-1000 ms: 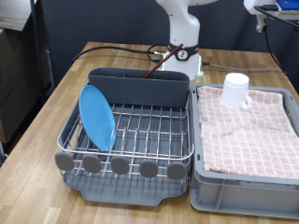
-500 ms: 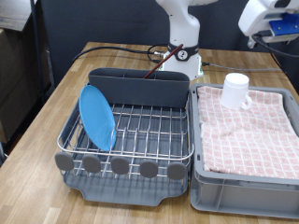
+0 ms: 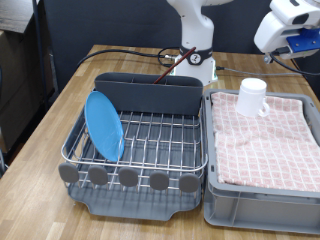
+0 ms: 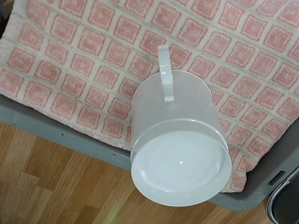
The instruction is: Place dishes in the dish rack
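The light-blue plate (image 3: 103,125) stands on edge in the silver wire dish rack (image 3: 150,150), at the exterior view's left. The reddish-brown wooden spoon (image 3: 166,68) leans in the rack's dark grey caddy (image 3: 150,93). The white cup (image 3: 252,96) stands upside down on the pink checked cloth (image 3: 265,135). It is near the middle of the wrist view (image 4: 179,142), handle towards the cloth (image 4: 84,56). My gripper (image 3: 291,38) hangs at the exterior view's top right, above and to the right of the cup, holding nothing. Its fingers do not show in the wrist view.
The grey bin (image 3: 250,205) holding the cloth sits right beside the rack on the wooden table (image 3: 40,140). The robot base (image 3: 198,55) and cables (image 3: 120,55) stand behind the rack. The bin's rim (image 4: 56,131) and bare table wood (image 4: 47,187) show in the wrist view.
My gripper has moved left and down, closer to above the cup. Plate, spoon and cup have not moved.
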Tool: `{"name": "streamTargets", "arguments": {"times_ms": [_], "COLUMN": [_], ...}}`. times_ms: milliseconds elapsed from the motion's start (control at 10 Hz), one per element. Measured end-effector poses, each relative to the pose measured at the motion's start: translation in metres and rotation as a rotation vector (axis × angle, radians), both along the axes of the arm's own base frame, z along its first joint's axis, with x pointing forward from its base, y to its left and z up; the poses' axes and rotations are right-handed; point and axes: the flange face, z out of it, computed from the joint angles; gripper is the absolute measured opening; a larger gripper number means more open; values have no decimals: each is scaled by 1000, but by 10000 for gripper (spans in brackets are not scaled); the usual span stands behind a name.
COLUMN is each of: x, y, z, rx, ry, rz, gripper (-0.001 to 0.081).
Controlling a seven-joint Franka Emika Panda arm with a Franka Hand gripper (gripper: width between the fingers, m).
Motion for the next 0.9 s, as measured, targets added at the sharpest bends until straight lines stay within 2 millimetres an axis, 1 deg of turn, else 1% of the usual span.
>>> {"name": "streamTargets", "arguments": {"times_ms": [200, 500, 900], "x": [8, 19, 25], "y": [15, 34, 45], "z": [-12, -36, -72], "rx": [-36, -46, -52], "ry": [52, 78, 76], "rz": [27, 50, 43], "gripper": [803, 803, 803]}}
